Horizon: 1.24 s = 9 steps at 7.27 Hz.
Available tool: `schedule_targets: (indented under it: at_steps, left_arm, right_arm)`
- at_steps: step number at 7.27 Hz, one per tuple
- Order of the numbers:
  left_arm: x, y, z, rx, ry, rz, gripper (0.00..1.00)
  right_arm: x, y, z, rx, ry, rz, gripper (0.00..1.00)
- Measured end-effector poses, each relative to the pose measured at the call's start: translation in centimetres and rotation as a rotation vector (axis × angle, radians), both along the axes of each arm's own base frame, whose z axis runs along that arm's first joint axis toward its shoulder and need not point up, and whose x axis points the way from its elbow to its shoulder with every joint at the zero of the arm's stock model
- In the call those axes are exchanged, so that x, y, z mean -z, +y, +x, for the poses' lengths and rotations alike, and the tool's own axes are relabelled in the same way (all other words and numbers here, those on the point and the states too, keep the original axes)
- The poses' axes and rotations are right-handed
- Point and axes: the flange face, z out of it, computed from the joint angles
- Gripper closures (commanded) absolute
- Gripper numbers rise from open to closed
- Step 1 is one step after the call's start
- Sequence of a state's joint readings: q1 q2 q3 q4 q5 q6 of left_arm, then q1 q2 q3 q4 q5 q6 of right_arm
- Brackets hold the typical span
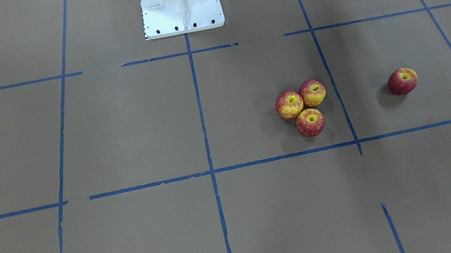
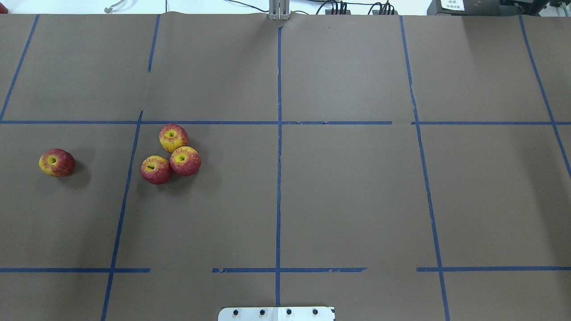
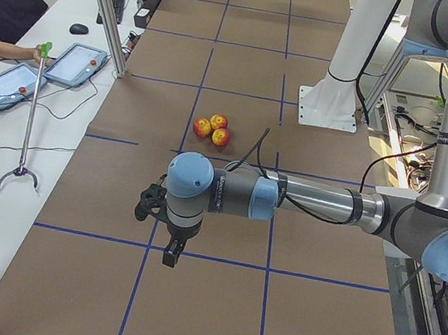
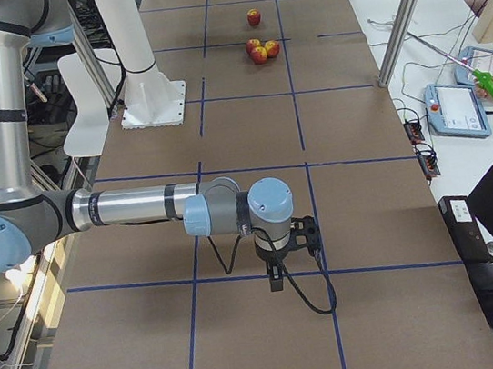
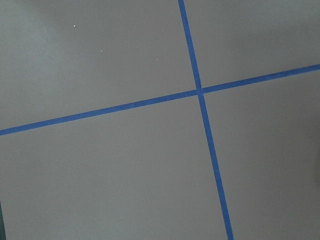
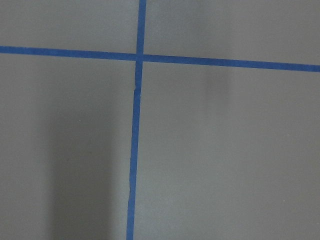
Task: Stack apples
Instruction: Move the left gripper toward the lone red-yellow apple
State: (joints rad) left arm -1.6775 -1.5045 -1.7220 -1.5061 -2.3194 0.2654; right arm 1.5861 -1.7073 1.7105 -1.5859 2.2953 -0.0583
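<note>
Two pincers, left pincer [image 3: 170, 254] and right pincer [image 4: 276, 279], are hovering over the worktop [image 2: 357, 200]; both are wide open. Farther off, three apples [image 2: 185, 160] are touching, the fourth apple [image 2: 56, 162] sitting apart leftward. Rounded tops are likely inviting roll-off during stacking.

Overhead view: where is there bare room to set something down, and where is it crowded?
Everything right of the centre tape line is bare paper. A narrower free strip lies between the lone apple and the three touching apples, the only crowded spot.
</note>
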Motion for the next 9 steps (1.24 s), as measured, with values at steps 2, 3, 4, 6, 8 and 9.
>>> schedule_targets:
  at_steps: [2,3,4,6,8,9]
  left_arm:
    - [-0.6,0.3,0.4,-0.007,0.004,-0.028,0.00]
    - [-0.7,0.3,0.6,-0.013,0.003,-0.031,0.00]
    - [-1.3,0.5,0.9,-0.021,0.003,-0.026,0.00]
    - [-2.2,0.2,2.9,-0.015,0.041,0.001,0.00]
    - [0.0,-1.8,11.1,0.043,0.114,-0.068,0.00]
    - [1.5,-2.3,15.2,0.097,0.148,-0.112,0.00]
  right_arm:
    - [0.0,0.0,0.0,0.000,0.000,0.001,0.00]
    - [0.0,0.0,0.0,0.000,0.000,0.001,0.00]
    - [0.0,0.0,0.0,0.000,0.000,0.001,0.00]
    - [0.0,0.0,0.0,0.000,0.000,0.000,0.00]
    - [0.0,0.0,0.0,0.000,-0.001,0.000,0.00]
    - [0.0,0.0,0.0,0.000,-0.001,0.000,0.00]
